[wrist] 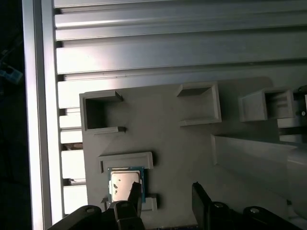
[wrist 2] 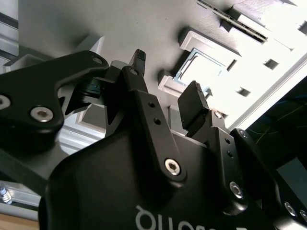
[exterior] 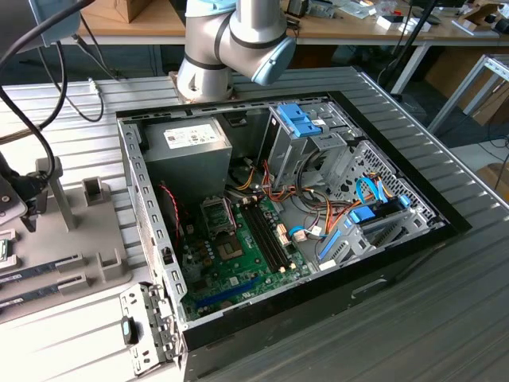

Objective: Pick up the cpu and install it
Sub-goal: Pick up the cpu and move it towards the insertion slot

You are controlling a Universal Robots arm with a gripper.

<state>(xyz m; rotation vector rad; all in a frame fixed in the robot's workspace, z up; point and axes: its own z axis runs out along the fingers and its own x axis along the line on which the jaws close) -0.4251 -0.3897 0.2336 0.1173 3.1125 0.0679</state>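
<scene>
Silver-grey metal caps the cpu (wrist: 123, 186), with a thin green rim round it, and we see it lying flat in a shallow square pocket of the pale grey holder (wrist: 163, 134), hemmed by low raised walls. In the exterior view the holder (exterior: 103, 278) sits on the ribbed table (exterior: 445, 318) at the exterior view's left, well apart from the open computer case (exterior: 390, 263), where the green motherboard (exterior: 238, 267) carries the socket (exterior: 218, 216). The gripper (wrist: 165, 199) hangs just over the holder, its two black fingers (wrist: 135, 196) about half open with nothing between them. In the first wrist view one fingertip overlaps the chip's corner, while in the second wrist view the cpu (wrist 2: 204, 72) shows in the gap beyond the tips of the gripper (wrist 2: 168, 76). We judge it to be close above the chip, but we cannot tell whether anything touches. We expect the cpu to be very light, thin and stiff, its smooth metal top offering little friction and its underside easily damaged. The sound hold, in our view, is on two opposite edges of the green rim, where the pocket walls leave openings, with a modest squeeze and the chip kept level
</scene>
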